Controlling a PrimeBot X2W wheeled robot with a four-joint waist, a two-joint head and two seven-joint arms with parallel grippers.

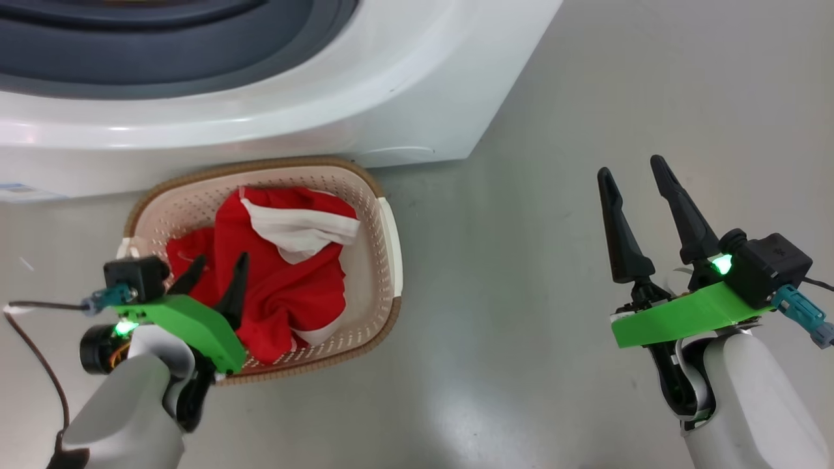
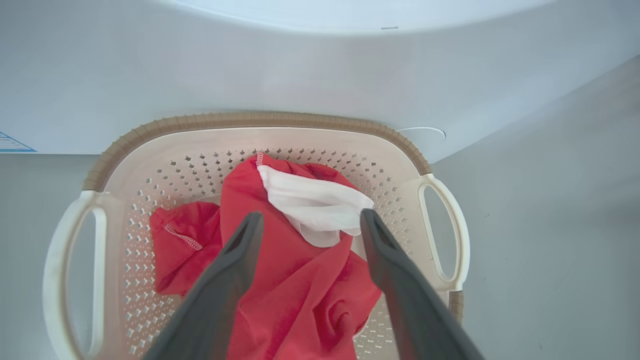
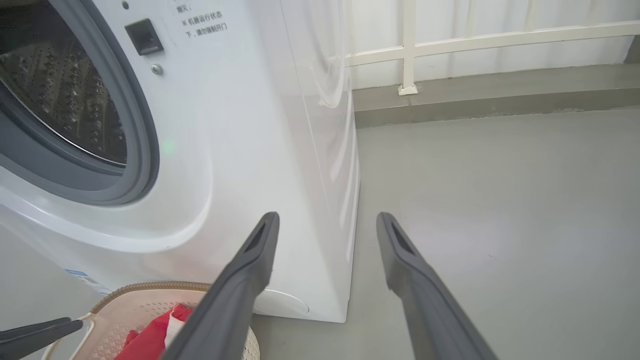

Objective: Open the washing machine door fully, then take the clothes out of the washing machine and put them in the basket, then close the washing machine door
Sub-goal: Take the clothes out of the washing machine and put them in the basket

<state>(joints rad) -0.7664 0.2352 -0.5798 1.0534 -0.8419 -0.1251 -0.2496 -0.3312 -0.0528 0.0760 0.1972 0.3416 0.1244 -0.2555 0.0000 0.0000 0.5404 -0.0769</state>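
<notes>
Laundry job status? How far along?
Done: the washing machine has its drum uncovered, and red clothes lie in the basket. In hand: left claw hangs open over the clothes, gripping nothing; right claw open over the floor. Left: the drum's visible part looks empty, so closing the door remains.

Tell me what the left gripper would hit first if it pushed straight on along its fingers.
Most likely the washing machine's front: the left gripper, jaws open, points over the clothes towards it. How much gap remains is unclear.
</notes>
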